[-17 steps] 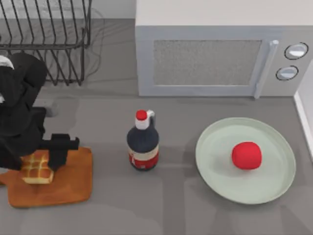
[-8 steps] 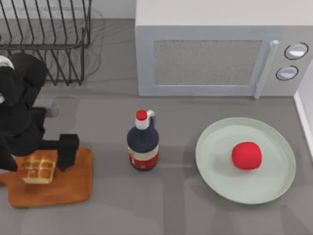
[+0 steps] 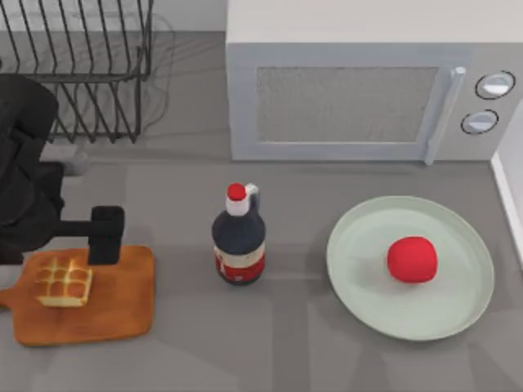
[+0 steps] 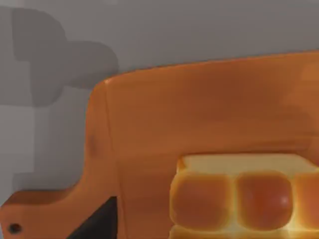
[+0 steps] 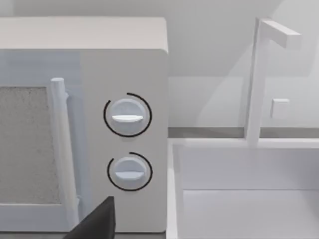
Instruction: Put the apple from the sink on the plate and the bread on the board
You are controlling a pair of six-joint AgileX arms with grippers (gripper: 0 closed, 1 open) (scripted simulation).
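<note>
- A grey table is carrying a white microwave at the back, with a wire rack at back left.
- The plate is lying at right, the apple sitting on it.
- The board is lying at left, bearing the bread.
- A dark bottle is standing between the board and the plate.
- The left gripper is hovering over the board's far edge, fingers spread apart, clear of the bread.
</note>
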